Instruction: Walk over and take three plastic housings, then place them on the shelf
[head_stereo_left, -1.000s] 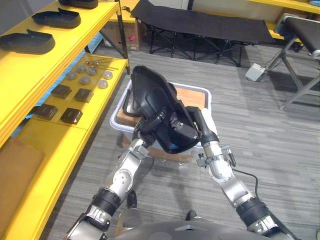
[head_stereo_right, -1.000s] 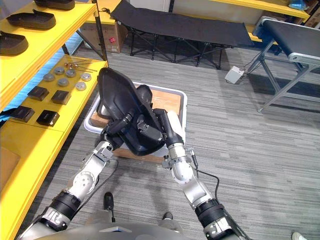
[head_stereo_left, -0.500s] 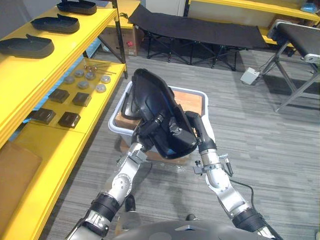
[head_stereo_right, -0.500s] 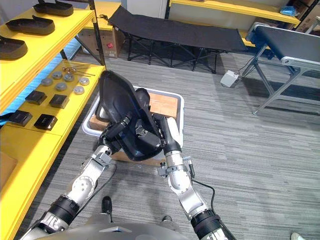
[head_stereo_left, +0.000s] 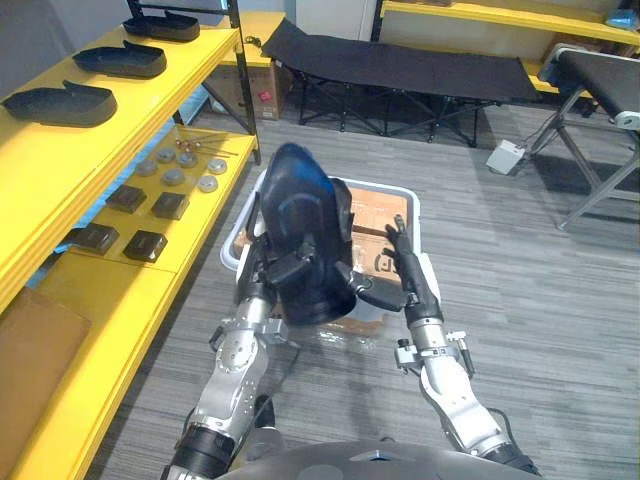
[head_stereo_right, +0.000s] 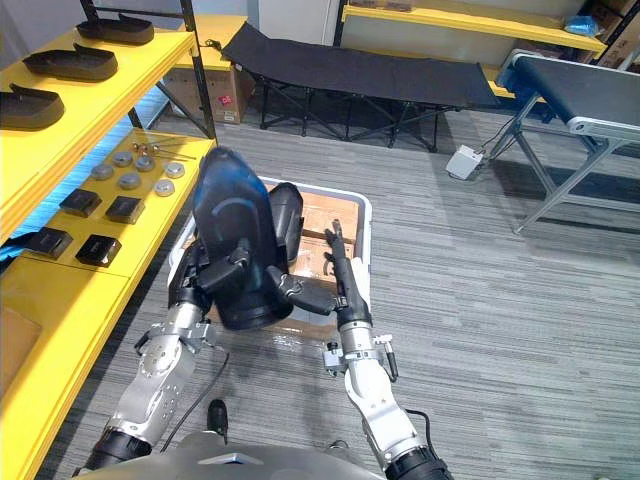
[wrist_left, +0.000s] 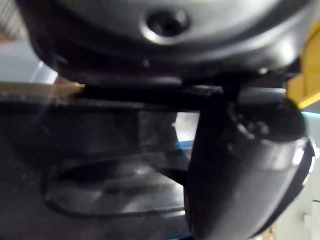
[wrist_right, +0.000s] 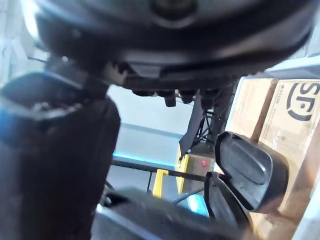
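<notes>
A glossy, rounded black plastic housing (head_stereo_left: 300, 225) stands upright over a white plastic bin (head_stereo_left: 405, 190), hiding much of it, with the left hand (head_stereo_left: 284, 270) curled round its front and the right hand (head_stereo_left: 405, 275) straight-fingered beside it.

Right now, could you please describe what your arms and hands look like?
The left arm and right arm are silver-grey, built of rounded metal segments with a ribbed black collar further up. Each ends in a dark hand, the left hand and right hand, with slim black fingers. A small bolted bracket rings the right wrist.
</notes>
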